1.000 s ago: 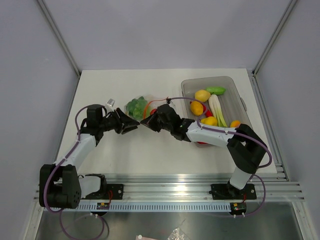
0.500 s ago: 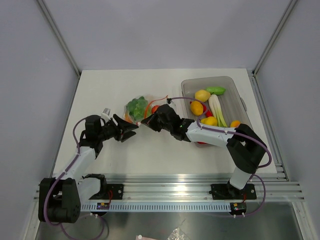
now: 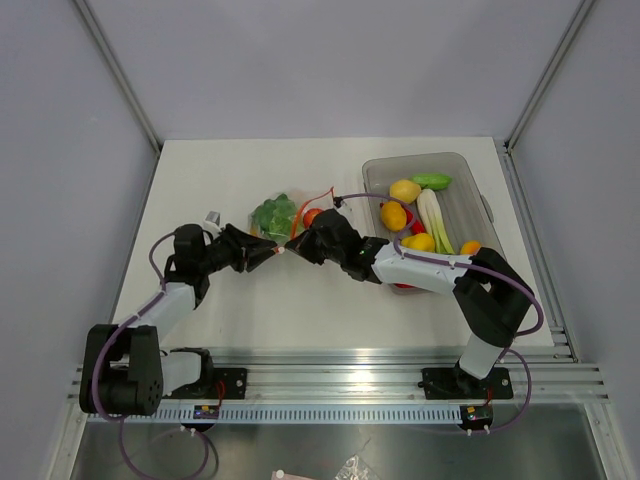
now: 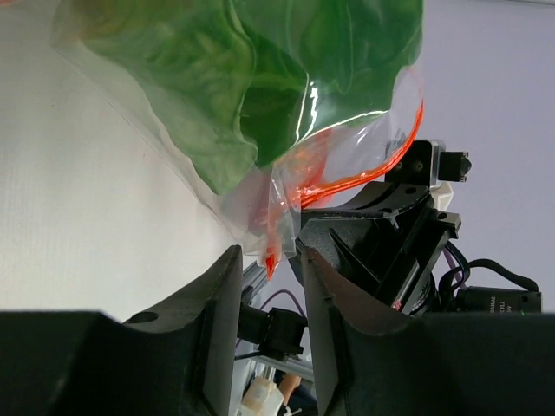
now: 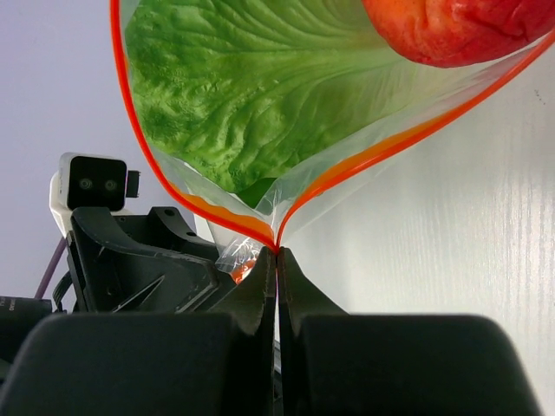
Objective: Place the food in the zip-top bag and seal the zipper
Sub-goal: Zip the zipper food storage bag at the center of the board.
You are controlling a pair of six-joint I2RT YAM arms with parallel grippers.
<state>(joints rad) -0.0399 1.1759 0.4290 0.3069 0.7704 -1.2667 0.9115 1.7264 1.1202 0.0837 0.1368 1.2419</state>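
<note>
The clear zip-top bag lies mid-table with green lettuce inside and a red tomato at its mouth. Its red-orange zipper gapes open. My right gripper is shut on the zipper's near end; in the right wrist view the two strips meet at the fingertips, with the lettuce and tomato above. My left gripper is open, facing the right one. In the left wrist view the bag's corner hangs between the fingertips.
A grey translucent tub at the back right holds a lemon, an orange fruit, a green piece, a white leek and others. The right arm's forearm crosses in front of the tub.
My left gripper dropped back toward the near left, then came forward to the bag's near corner. The bag shifted slightly. My right gripper kept its hold.
</note>
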